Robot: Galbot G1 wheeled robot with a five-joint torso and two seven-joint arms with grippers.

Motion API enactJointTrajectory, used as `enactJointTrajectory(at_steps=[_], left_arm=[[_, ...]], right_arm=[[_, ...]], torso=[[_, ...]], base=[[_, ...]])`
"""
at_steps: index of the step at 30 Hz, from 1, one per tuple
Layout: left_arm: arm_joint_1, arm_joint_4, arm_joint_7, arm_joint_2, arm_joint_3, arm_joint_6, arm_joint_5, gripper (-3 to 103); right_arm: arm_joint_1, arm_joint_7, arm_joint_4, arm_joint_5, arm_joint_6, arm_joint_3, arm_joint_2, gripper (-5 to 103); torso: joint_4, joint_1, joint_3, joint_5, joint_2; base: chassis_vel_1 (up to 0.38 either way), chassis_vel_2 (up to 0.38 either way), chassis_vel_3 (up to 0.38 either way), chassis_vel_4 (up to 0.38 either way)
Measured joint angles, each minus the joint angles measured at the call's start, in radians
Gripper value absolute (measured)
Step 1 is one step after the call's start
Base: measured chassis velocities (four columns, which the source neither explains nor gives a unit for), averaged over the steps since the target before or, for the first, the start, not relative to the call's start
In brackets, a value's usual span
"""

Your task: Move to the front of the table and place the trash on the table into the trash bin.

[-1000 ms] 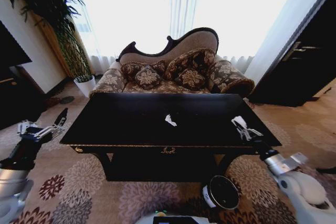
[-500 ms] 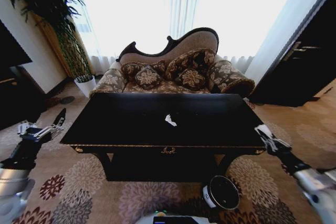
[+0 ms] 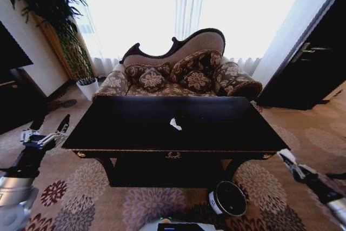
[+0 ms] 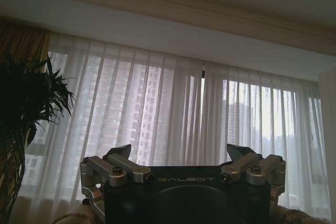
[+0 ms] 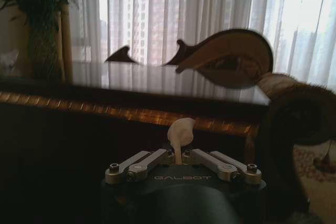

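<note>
The left hand (image 3: 47,133) hangs off the left end of the black table (image 3: 130,128), fingers spread apart and holding nothing; from its wrist camera the same hand (image 4: 181,169) points up toward sheer curtains (image 4: 173,124), with a leafy plant (image 4: 26,108) at the side. On the glossy tabletop, near its middle, lies a small white paper scrap (image 3: 175,124), well apart from both hands. A gold emblem (image 3: 173,155) marks the table's front edge, and a patterned sofa (image 3: 178,77) stands behind it by the bright window. On the flowered carpet (image 3: 81,193), just beside the table's front right leg, sits the round trash bin (image 3: 227,198) with its dark liner showing. Farther right, the right hand (image 3: 292,165) hangs below the tabletop's right front corner, above the carpet and to the right of the bin. Its wrist camera shows the fingers of that hand (image 5: 181,157) clenched on a crumpled white tissue (image 5: 180,132), which sticks up between them, with the table's gold-trimmed edge (image 5: 131,111) just behind.
</note>
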Motion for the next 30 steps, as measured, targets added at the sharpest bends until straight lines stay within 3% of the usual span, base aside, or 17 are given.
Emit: enactJointTrajectory(at_steps=[8,15,17,19,21,23,24,26,28,30], left_arm=[[0.006,0.002,-0.001,0.013,-0.015,0.0,-0.01,100],[0.01,0.01,-0.001,0.02,-0.027,-0.007,-0.021,100],[0.012,0.012,-0.001,0.021,-0.027,-0.01,-0.021,100],[0.012,0.012,-0.001,0.021,-0.027,-0.01,-0.021,100],[0.016,0.011,-0.001,0.022,-0.025,-0.011,-0.019,100],[0.021,0.006,-0.001,0.025,-0.023,-0.011,-0.017,100],[0.021,0.006,-0.001,0.025,-0.023,-0.011,-0.017,100],[0.023,0.004,-0.001,0.04,-0.023,-0.011,-0.019,100],[0.022,0.008,-0.001,0.059,-0.027,-0.011,-0.024,100],[0.021,0.013,-0.001,0.067,-0.028,-0.011,-0.027,100]], right_arm=[[0.039,-0.027,-0.162,-0.146,0.052,-0.119,0.041,1],[0.078,0.052,-0.308,-0.273,0.041,-0.222,0.067,1],[0.104,0.159,-0.359,-0.325,0.044,-0.297,0.065,1],[0.111,0.188,-0.369,-0.338,0.044,-0.315,0.064,1],[0.139,0.323,-0.391,-0.374,0.042,-0.382,0.066,1],[0.159,0.514,-0.384,-0.38,0.005,-0.45,0.08,1],[0.159,0.514,-0.384,-0.38,0.005,-0.45,0.08,1],[0.17,0.691,-0.355,-0.375,-0.076,-0.497,0.097,1],[0.177,0.784,-0.347,-0.361,-0.133,-0.533,0.103,1],[0.181,0.81,-0.354,-0.363,-0.148,-0.546,0.104,1]], torso=[[0.0002,0.0,0.0,-0.0003,0.0],[-0.0001,0.0,0.0,0.0,0.0],[-0.0001,0.0,0.0,-0.0003,0.0],[-0.0001,0.0,0.0,-0.0002,0.0],[-0.0001,0.0,0.0,-0.0002,0.0],[0.0002,0.0,0.0,0.0,0.0],[0.0002,0.0,0.0,0.0,0.0],[0.0001,0.0,0.0,-0.0001,0.0],[0.0002,0.0,0.0,-0.0002,0.0],[0.0001,0.0,0.0,0.0,0.0]], base=[[0.0,0.0,0.0,0.0],[0.0,0.0,0.0,0.0],[0.0,0.0,0.0,0.0],[0.0,0.0,0.0,0.0],[0.0,0.0,0.0,0.0],[0.0,0.0,0.0,0.0],[0.0,0.0,0.0,0.0],[0.0,0.0,0.0,0.0],[0.0,0.0,0.0,0.0],[0.0,0.0,0.0,0.0]])
